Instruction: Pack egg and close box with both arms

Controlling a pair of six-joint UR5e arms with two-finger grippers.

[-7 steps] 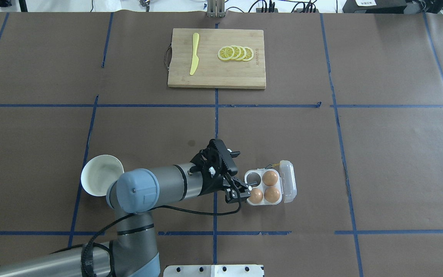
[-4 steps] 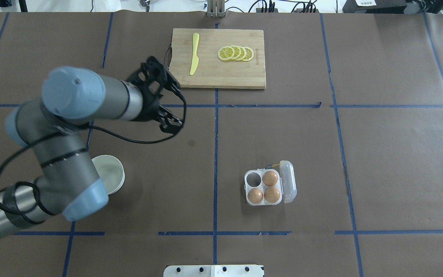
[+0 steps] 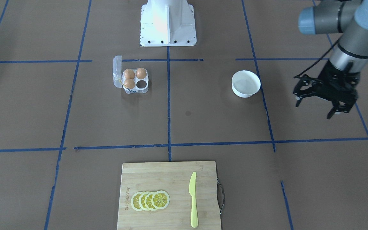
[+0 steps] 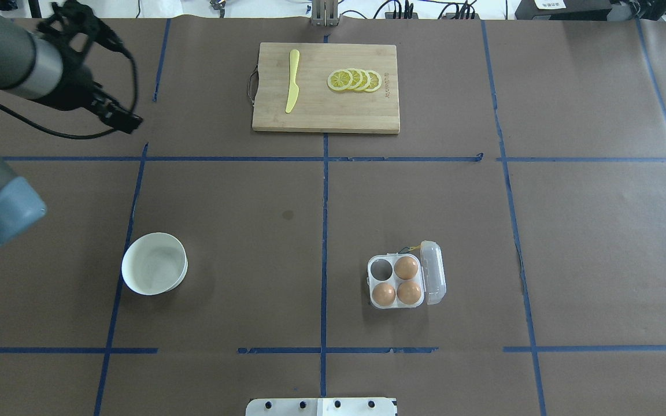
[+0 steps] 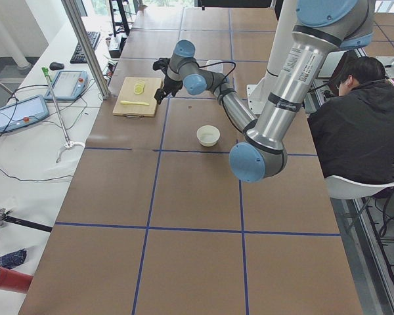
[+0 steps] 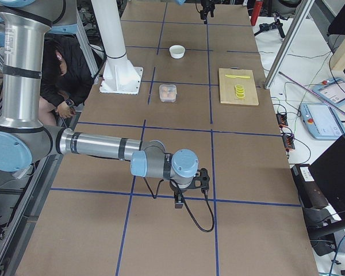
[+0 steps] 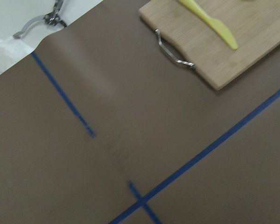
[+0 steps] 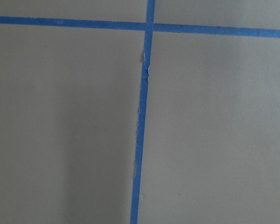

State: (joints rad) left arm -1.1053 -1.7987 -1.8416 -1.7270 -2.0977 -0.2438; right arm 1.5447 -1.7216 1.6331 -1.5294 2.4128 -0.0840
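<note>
The left gripper (image 3: pixel 318 108) hangs splayed and empty. Well apart to its right, back toward the robot's base, sits the box (image 4: pixel 369 282) with 3 eggs (image 4: pixel 406 267) (1 cup bare). Its lid (image 4: pixel 432 273) stands open on the side away from these jaws. The right gripper (image 6: pixel 181 198) is also well apart; its jaws stand open.

Bright, even overhead light; soft shadows. Left wrist view motion-blurred (tape line (image 7: pixel 60 92) smeared); moving left arm blurred in top and front views; other 3 sharp.
</note>
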